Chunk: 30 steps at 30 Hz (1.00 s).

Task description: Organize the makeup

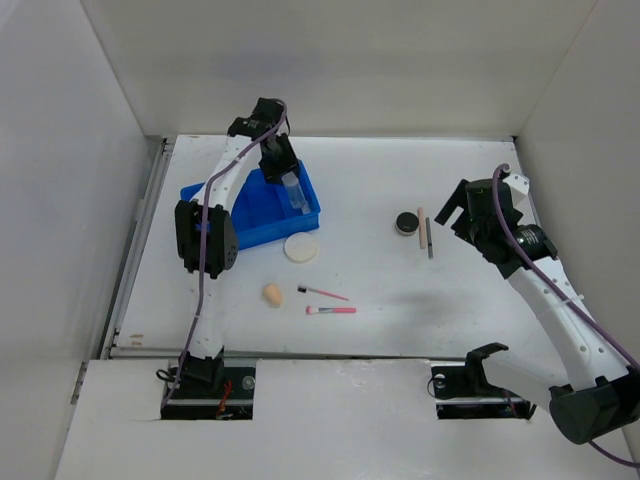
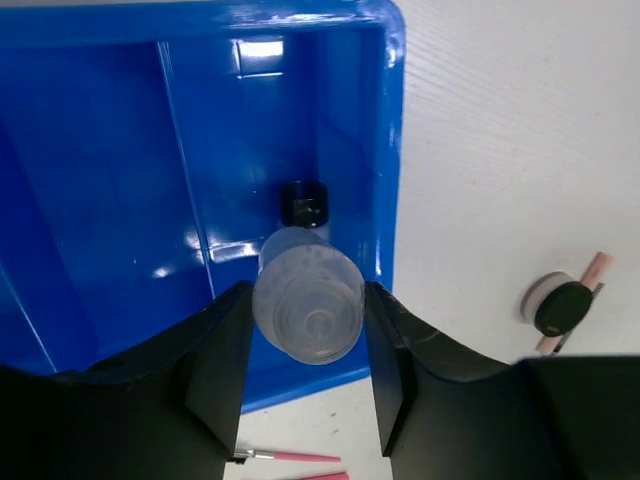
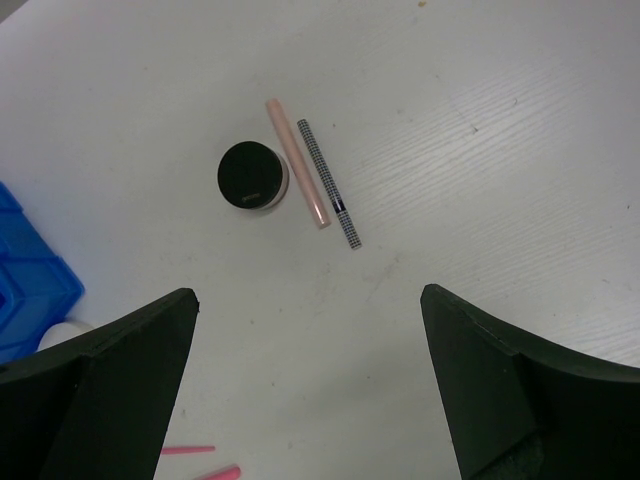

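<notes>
Blue divided plastic tray [image 1: 255, 215] rests on the white tabletop [image 1: 420, 170], far left, skewed to the table edges. Inner dividers are visible; compartment count unclear. White panel walls [image 1: 350, 70] surround the table.

Nothing really readable in any view. The jar [image 3: 252, 174] has a faint pale mark on its black lid, down around 6 o'clock, way too small to make out. The pencil [image 3: 328, 183] only has a checked pattern, no letters. The bottle [image 2: 308, 305] is plain see-through plastic with no legible print.
</notes>
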Each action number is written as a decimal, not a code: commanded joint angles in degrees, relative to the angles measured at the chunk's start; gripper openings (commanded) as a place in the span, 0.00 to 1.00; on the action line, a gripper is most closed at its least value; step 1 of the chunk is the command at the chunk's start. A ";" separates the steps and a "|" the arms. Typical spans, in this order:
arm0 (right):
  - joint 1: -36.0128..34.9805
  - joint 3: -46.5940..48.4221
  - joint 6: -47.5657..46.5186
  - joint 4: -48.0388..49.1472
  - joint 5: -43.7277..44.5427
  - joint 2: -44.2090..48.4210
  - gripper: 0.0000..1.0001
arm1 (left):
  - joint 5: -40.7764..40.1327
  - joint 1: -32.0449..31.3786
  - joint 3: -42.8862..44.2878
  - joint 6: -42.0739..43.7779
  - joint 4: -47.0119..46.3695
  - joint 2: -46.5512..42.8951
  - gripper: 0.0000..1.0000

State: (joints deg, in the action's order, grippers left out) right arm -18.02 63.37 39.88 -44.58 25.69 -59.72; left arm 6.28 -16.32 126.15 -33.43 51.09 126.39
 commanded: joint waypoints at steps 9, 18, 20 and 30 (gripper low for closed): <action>0.18 1.75 -0.59 0.28 0.06 0.13 0.99 | -3.11 -1.61 7.80 5.56 1.20 -5.53 0.96; 0.18 1.75 -0.59 1.34 -1.17 -0.39 0.99 | -9.62 -7.06 3.32 12.78 1.20 -12.22 0.93; 0.18 1.75 -0.59 1.34 -1.70 -0.39 0.99 | -9.01 -7.06 2.27 13.30 1.20 -12.22 0.86; 0.18 1.75 -0.59 1.34 -1.70 -0.39 0.99 | -17.26 -7.59 -6.35 11.20 -2.66 -12.93 0.13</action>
State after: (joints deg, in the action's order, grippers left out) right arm -18.02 63.37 39.88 -44.53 24.23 -60.12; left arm -4.78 -24.03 119.92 -21.10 50.78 114.54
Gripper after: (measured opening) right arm 0.994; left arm 0.141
